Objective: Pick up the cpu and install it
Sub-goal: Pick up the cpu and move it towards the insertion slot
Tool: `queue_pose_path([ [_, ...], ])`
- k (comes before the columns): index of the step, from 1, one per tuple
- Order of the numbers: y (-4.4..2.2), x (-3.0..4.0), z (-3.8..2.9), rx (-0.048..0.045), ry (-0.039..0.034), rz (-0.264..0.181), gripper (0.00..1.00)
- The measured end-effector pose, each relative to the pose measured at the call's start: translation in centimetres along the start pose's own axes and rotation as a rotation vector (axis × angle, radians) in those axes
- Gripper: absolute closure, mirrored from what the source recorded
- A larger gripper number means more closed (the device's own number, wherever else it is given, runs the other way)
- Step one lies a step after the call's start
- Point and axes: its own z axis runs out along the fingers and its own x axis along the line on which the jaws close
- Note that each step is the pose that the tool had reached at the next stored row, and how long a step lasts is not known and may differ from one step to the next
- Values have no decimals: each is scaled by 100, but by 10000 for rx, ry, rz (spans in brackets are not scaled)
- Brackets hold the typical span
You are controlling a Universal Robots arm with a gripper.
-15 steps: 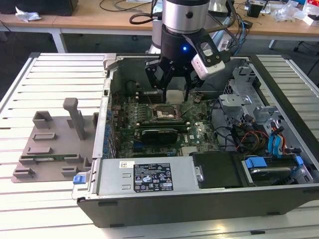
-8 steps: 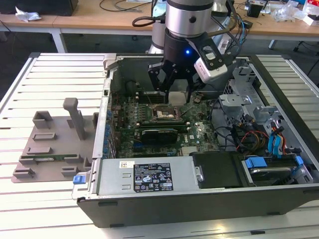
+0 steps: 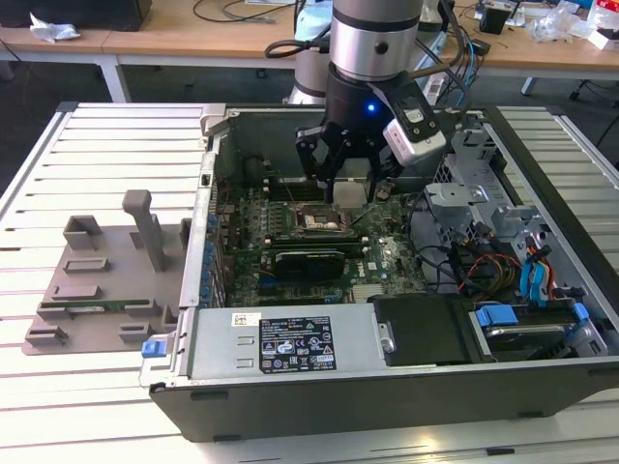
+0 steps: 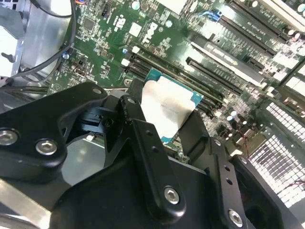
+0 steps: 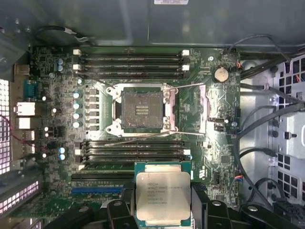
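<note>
The arm point(image 3: 375, 39) reaches down into an open computer case point(image 3: 387, 396) that lies on its side on a slatted white worktop point(image 3: 116, 145). The claw point(image 3: 349, 182) is pinching the cpu point(image 5: 163, 195) by two opposite edges. In the second wrist view one black finger point(image 4: 136, 114) presses on each side of the chip point(image 4: 167, 107), whose silver top faces up.

The cpu hangs level in the air over the green circuit board point(image 5: 52, 95), touching nothing but the claw. In the first wrist view it sits above the long memory slots point(image 5: 128, 152), apart from the socket point(image 5: 142, 111). The socket is bare, with its grid of contacts showing inside a metal frame. In the exterior view the cpu point(image 3: 350, 191) hovers just above and slightly to the exterior view's right of the socket point(image 3: 314, 217).

A grey plastic tray point(image 3: 97, 290) rests on the worktop beside the case, on the exterior view's left.
</note>
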Motion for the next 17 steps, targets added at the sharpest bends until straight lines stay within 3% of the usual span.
queue_pose_path([
  [2,32,-8,12,1,0,-1,45],
  [5,176,-11,49,0,0,-1,45],
  [10,338,-9,85,0,-1,-1,45],
  [13,387,-8,106,0,0,-1,45],
  [17,396,-8,122,0,0,-2,45],
])
